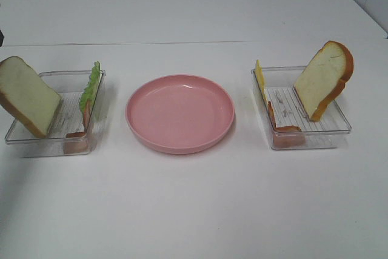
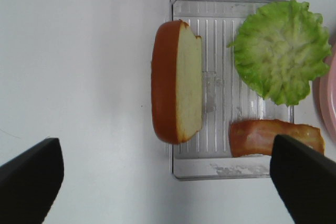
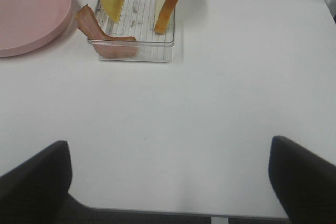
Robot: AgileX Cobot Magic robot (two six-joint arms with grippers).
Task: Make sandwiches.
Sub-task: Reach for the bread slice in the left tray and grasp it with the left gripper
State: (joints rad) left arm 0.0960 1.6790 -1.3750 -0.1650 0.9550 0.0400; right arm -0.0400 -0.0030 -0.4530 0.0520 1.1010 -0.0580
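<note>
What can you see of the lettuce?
The lettuce is one round, ruffled leaf, bright green with a paler centre, and looks like soft plastic. It stands on edge in the left tray, leaning on the wall nearest the plate, with its frill rising above that wall. A bacon strip lies close by; whether they touch is unclear. The bread slice leans at the tray's far side, apart from it.

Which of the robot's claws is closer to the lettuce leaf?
Left. The left gripper hovers open above the tray with the lettuce; the right gripper sits over bare table, facing the other tray beyond the pink plate.
</note>
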